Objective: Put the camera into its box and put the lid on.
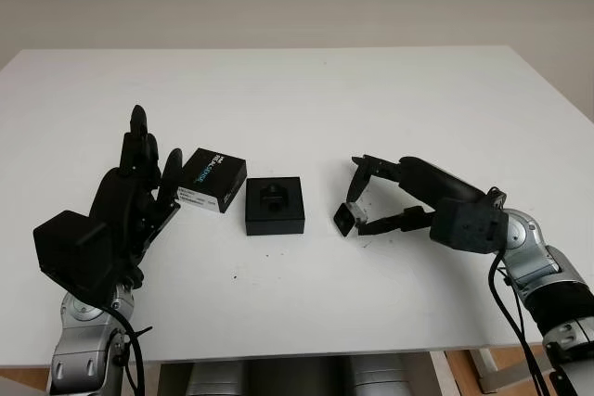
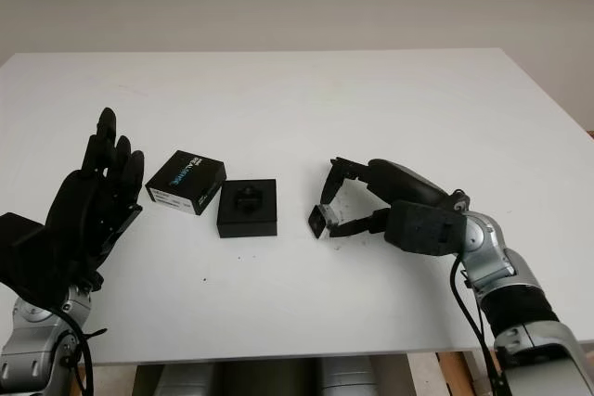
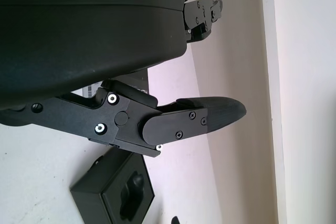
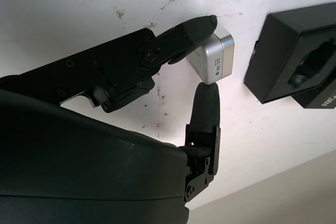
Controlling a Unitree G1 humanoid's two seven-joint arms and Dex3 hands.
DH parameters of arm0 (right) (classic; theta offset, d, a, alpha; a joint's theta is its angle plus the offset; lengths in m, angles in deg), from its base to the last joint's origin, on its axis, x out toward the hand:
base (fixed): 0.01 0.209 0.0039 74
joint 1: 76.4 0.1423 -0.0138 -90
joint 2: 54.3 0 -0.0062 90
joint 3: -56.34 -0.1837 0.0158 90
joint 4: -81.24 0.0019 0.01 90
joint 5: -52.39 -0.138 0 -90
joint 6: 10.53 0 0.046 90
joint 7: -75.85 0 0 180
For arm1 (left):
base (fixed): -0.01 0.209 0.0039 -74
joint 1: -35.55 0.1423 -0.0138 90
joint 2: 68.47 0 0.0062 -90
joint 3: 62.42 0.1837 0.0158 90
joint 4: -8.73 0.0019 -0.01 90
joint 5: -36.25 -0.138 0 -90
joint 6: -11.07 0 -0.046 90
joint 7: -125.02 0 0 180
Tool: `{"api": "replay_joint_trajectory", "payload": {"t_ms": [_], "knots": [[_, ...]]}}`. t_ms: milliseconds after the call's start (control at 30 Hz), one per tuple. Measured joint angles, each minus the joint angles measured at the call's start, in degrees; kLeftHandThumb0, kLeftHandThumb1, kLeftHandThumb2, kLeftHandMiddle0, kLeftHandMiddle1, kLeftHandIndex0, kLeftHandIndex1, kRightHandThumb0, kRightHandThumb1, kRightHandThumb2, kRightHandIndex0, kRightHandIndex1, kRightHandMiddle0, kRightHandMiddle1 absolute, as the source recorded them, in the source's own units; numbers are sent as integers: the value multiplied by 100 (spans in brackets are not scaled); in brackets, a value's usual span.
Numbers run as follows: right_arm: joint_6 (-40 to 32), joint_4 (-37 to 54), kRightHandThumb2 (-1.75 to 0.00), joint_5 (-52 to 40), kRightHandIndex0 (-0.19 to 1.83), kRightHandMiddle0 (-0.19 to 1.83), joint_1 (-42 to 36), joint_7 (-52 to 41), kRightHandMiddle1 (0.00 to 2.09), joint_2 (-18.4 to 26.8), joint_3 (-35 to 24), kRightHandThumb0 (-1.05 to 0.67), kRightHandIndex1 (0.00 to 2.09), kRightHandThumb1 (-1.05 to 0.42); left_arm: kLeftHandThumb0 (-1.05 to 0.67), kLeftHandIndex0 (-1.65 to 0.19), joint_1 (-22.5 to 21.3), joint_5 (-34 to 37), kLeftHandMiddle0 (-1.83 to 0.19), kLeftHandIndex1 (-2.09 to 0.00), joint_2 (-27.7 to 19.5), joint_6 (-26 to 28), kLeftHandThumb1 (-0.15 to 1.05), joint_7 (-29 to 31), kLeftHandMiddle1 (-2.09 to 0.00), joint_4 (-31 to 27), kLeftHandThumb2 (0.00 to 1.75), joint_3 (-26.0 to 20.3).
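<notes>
The right hand (image 1: 357,201) pinches the small silver cube-shaped camera (image 4: 212,61) just right of the open square black box (image 1: 275,205); the left hand (image 1: 139,187), open, hovers beside the printed black lid (image 1: 213,180) on the white worktop (image 1: 306,99).

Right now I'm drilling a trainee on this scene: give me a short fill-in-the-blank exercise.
1. The right hand grips the small ____ in its fingers.
2. The open black box lies between the camera and the ____.
3. The left hand, beside the lid, is ____.
4. Everything sits on a ____ table.

Missing words: camera; lid; open; white
</notes>
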Motion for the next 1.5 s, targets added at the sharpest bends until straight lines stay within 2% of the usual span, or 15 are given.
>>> {"api": "replay_joint_trajectory", "payload": {"t_ms": [333, 500, 733, 1300, 1500], "knots": [[-147, 44, -5, -126, 19, 28, 17, -84, 165, -121, -72, -44, 5, -98, -60, 19, 0, -18, 19, 0, 2, -8, 105, -29, 0, 1, 54, 5], [-307, 280, -5, 229, 20, 28, 20, 23, 155, -112, -56, -43, 6, -96, -61, 19, -1, 9, 19, 0, 10, -7, 105, -28, 0, 1, 54, 5], [-453, 496, -5, 472, 22, 31, 18, 97, 156, -104, -57, -41, 6, -95, -60, 19, -1, 4, 19, 0, 19, -7, 105, -47, 0, 1, 54, 5], [-102, 492, -5, 505, 23, 32, -50, 463, 162, -107, -57, -41, 6, -95, -59, 19, 0, 11, 19, 0, 12, 18, 105, -37, 0, 0, 54, -9], [-320, 493, -6, -107, 21, 30, -75, 312, 158, -297, -252, -42, 5, -96, -60, 19, 1, 11, 19, 0, 12, 32, 105, -31, 0, -1, 55, -9]]}}
